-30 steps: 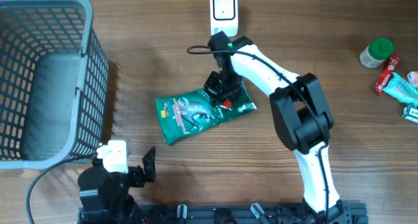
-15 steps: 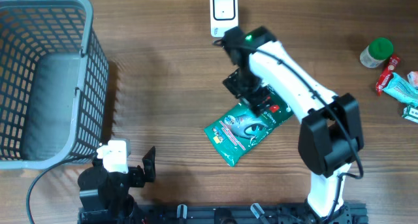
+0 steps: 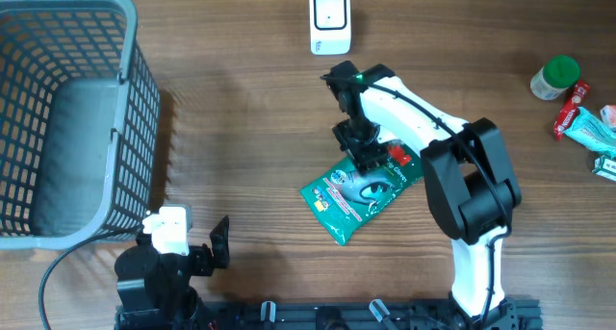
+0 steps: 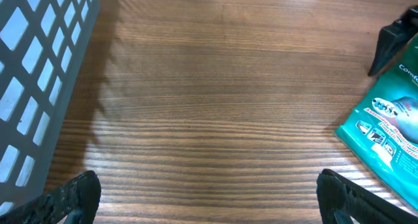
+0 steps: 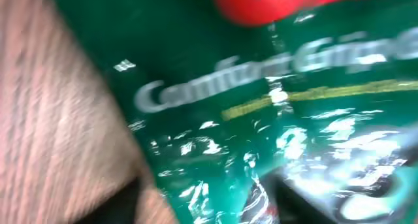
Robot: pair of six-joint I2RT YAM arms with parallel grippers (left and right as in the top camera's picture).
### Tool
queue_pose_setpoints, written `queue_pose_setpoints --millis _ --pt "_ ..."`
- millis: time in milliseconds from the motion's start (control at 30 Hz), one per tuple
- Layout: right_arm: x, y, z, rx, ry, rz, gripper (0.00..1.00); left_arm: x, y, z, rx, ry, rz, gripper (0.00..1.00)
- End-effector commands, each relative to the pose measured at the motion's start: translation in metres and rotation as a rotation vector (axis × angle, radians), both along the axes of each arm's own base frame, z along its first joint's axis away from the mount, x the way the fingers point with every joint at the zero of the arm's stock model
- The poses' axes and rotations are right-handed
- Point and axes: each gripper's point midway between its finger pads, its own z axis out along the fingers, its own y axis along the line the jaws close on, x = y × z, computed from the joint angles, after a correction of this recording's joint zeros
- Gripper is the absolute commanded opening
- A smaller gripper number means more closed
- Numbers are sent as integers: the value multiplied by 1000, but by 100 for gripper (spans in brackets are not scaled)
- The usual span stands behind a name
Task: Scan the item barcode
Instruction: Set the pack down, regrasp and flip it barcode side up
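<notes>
The item is a green foil packet (image 3: 358, 191) with a red patch, lying flat on the wooden table right of centre; it also shows in the left wrist view (image 4: 386, 127). The white barcode scanner (image 3: 329, 20) stands at the far edge. My right gripper (image 3: 364, 157) points down onto the packet's upper edge. In its blurred wrist view the two dark fingers stand apart over the shiny packet (image 5: 261, 87), so the right gripper (image 5: 209, 201) looks open. My left gripper (image 4: 209, 191) rests wide open near the front left, with bare wood between its fingers.
A grey mesh basket (image 3: 135, 109) fills the left side, its wall (image 4: 26, 87) close to my left gripper. A green-capped bottle (image 3: 556, 77), a red tube (image 3: 570, 109) and a teal packet (image 3: 589, 130) lie at the far right.
The right arm slid the packet from left of centre to the right and nearer the front. Its gripper has since shifted slightly along the packet. The left arm stayed still.
</notes>
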Motion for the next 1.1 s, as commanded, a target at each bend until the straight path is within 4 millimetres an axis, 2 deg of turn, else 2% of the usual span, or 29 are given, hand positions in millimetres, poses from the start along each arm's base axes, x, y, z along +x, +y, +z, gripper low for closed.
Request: queue_pose_setpoints --millis 0,67,167,200,267,300,333,433,467,500,533,600,633,667,733,833,900,967,1067 --pt "-63 -13 -69 -38 287 67 5 0 -1 -1 -8 0 0 100" --pt "-56 -6 -72 13 252 134 5 0 -1 -1 -8 0 0 100" --pt "-15 30 -62 214 66 352 5 0 -1 -1 -8 0 0 100" --pt "14 63 -45 364 -89 498 5 0 -1 -1 -8 0 0 100" --pt "43 112 -7 559 -300 643 5 0 -1 -1 -8 0 0 100" --pt "52 130 12 620 -389 697 5 0 -1 -1 -8 0 0 100" --pt "56 139 25 636 -447 742 5 0 -1 -1 -8 0 0 100" --pt "50 164 61 735 -560 915 5 0 -1 -1 -8 0 0 100" --pt "46 179 86 851 -629 989 5 0 -1 -1 -8 0 0 100" --pt "39 196 125 1008 -727 1072 5 0 -1 -1 -8 0 0 100" --pt "35 203 149 1088 -794 1126 5 0 -1 -1 -8 0 0 100" --pt "20 211 205 1244 -953 1268 5 0 -1 -1 -8 0 0 100" --pt "3 209 238 1352 -1058 1402 5 0 -1 -1 -8 0 0 100" --pt "-7 204 250 1400 -1112 1484 5 0 -1 -1 -8 0 0 100" --pt "-11 199 235 1393 -1093 1509 5 0 -1 -1 -8 0 0 100" --pt "-20 183 187 1398 -1029 1484 5 0 -1 -1 -8 0 0 100" --pt "-26 174 174 1433 -1021 1465 4 0 -1 -1 -8 0 0 100" --pt "-40 159 172 1572 -1081 1473 5 0 -1 -1 -8 0 0 100" --pt "-35 135 150 1545 -1072 1400 4 0 -1 -1 -8 0 0 100"
